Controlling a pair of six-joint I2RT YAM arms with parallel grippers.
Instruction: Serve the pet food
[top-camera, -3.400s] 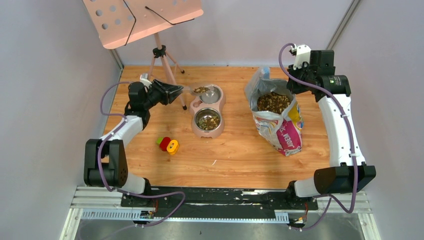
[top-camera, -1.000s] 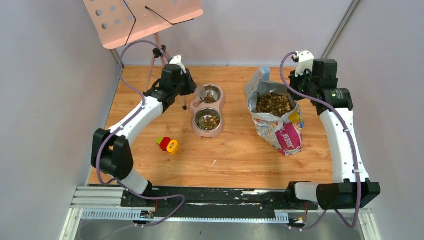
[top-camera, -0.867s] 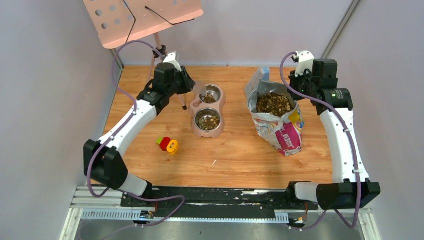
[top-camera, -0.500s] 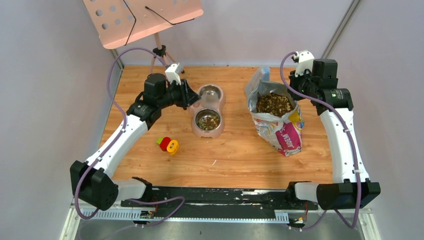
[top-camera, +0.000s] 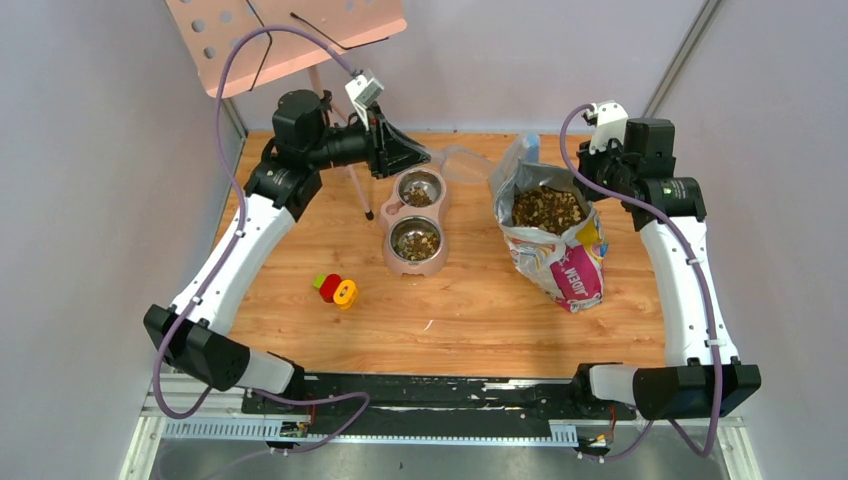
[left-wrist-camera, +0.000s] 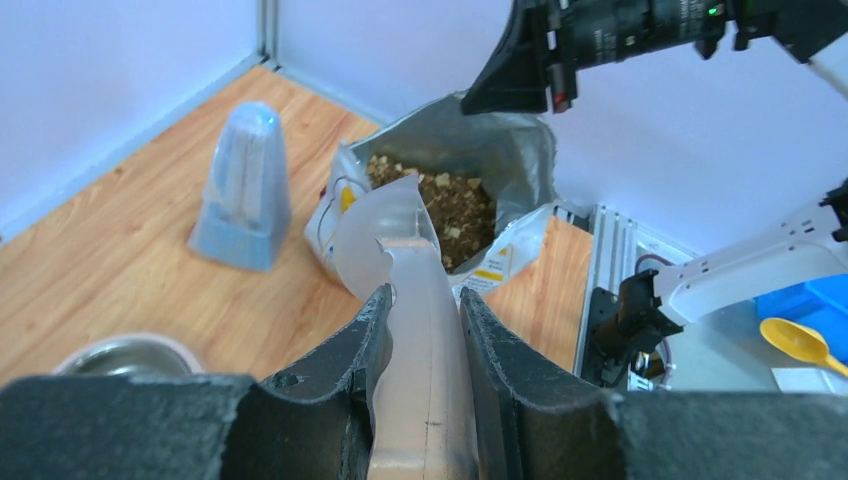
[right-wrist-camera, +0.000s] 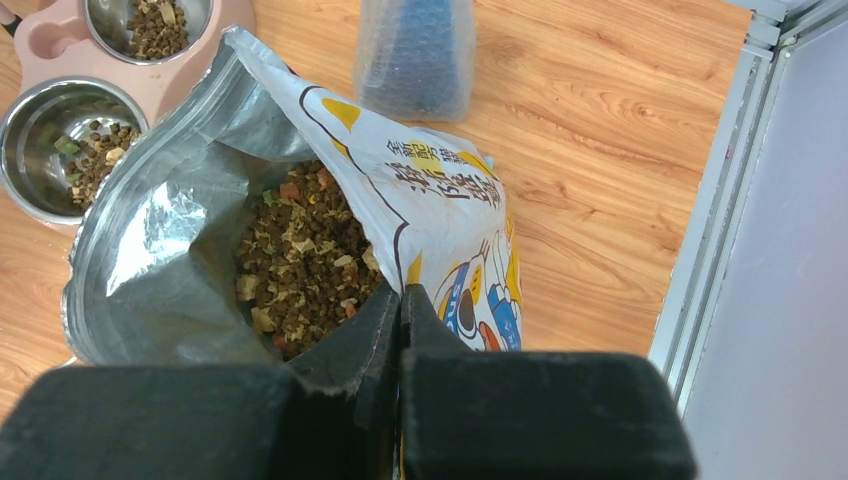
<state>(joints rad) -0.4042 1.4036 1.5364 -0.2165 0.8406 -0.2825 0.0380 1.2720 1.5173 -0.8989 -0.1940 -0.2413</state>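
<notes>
The pet food fills an open printed bag; more lies in both steel bowls of a pink feeder. My left gripper is shut on the handle of a translucent scoop, held in the air between the feeder and the bag. In the left wrist view the scoop looks empty and points at the bag's kibble. My right gripper is shut on the bag's rim, beside the kibble, holding the mouth open.
A tripod with a pink perforated board stands at the back left. A red-and-yellow toy lies left of centre. A blue bubble-wrapped object stands behind the bag. Grey walls enclose three sides.
My left arm has lifted the scoop away from the far bowl and swung it up and to the right, toward the bag. The right arm has stayed on the bag rim.
</notes>
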